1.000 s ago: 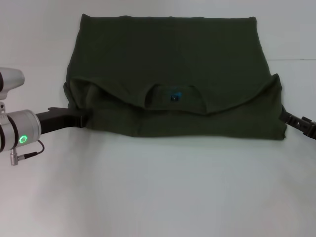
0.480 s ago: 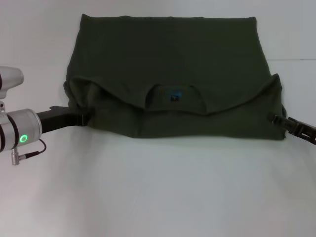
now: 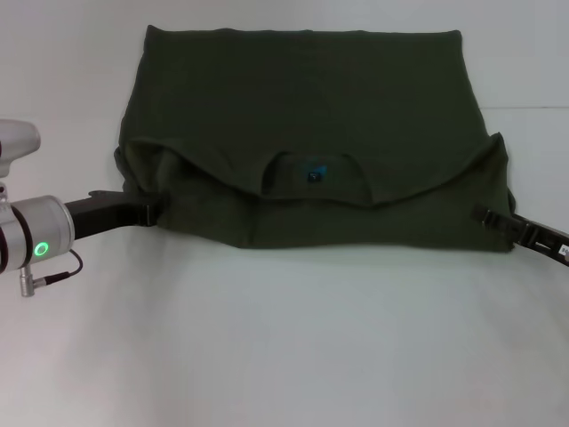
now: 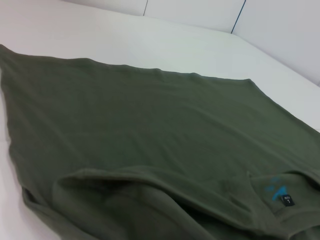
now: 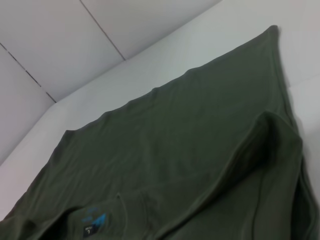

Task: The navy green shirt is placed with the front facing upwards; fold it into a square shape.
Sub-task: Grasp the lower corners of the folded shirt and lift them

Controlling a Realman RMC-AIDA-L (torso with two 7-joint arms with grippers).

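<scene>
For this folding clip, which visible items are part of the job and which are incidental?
Part of the job: navy green shirt, partly folded; left end effector at its left edge; right end effector at its right edge.

Incidental: white table; blue neck label.

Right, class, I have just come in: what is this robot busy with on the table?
It is folding a navy green shirt spread on a white table. The collar end, with its blue neck label, is folded over onto the body. The left tool sits at the shirt's near left edge and the right tool at the near right edge. The left one grips the cloth; the right one is open and does not.
</scene>
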